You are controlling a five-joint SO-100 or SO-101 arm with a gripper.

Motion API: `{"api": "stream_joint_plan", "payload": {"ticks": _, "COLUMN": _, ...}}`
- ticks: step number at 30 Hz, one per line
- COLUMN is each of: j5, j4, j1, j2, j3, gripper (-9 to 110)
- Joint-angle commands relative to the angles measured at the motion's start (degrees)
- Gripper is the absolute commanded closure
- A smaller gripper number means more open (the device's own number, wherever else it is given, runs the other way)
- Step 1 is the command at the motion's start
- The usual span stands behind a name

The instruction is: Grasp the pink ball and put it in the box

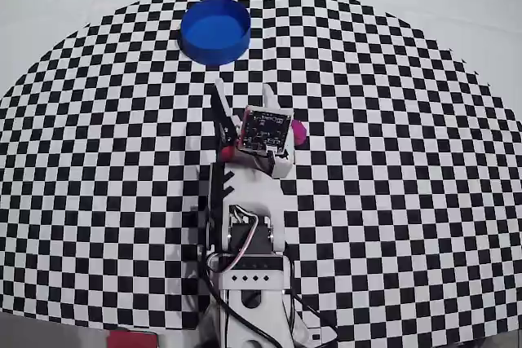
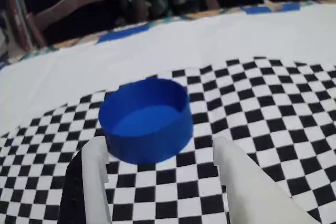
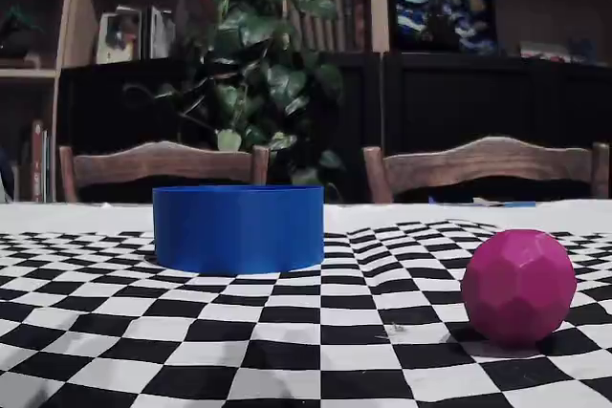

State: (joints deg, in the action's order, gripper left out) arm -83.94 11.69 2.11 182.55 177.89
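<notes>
Gripper (image 2: 160, 156) fingers stand apart, empty. Pink ball (image 3: 518, 286) lies on the checkered mat (image 1: 391, 201) (ungrasped), well apart from the box (image 2: 145, 120); grasp and placement remain.

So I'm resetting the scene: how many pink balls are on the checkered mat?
1. The small matte magenta-pink ball sits on the mat right of the arm in the overhead view, partly hidden under the wrist, apart from the round blue tub. No others show.

No words or numbers can be read. The books (image 3: 120, 35) on the shelf are too blurry.
</notes>
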Motion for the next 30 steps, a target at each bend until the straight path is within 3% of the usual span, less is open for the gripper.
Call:
{"api": "stream_joint_plan", "payload": {"ticks": 1, "j5": -2.7, "j4": -1.5, "j1": 0.7, "j2": -0.7, "j3": 0.4, "gripper": 79}}
{"api": "stream_joint_plan", "payload": {"ticks": 13, "j5": -10.4, "j4": -3.0, "j1": 1.7, "j2": -1.5, "j3": 0.4, "gripper": 79}}
{"api": "stream_joint_plan", "payload": {"ticks": 30, "j5": -10.8, "j4": -3.3, "j1": 1.7, "j2": -1.5, "j3": 0.4, "gripper": 75}}
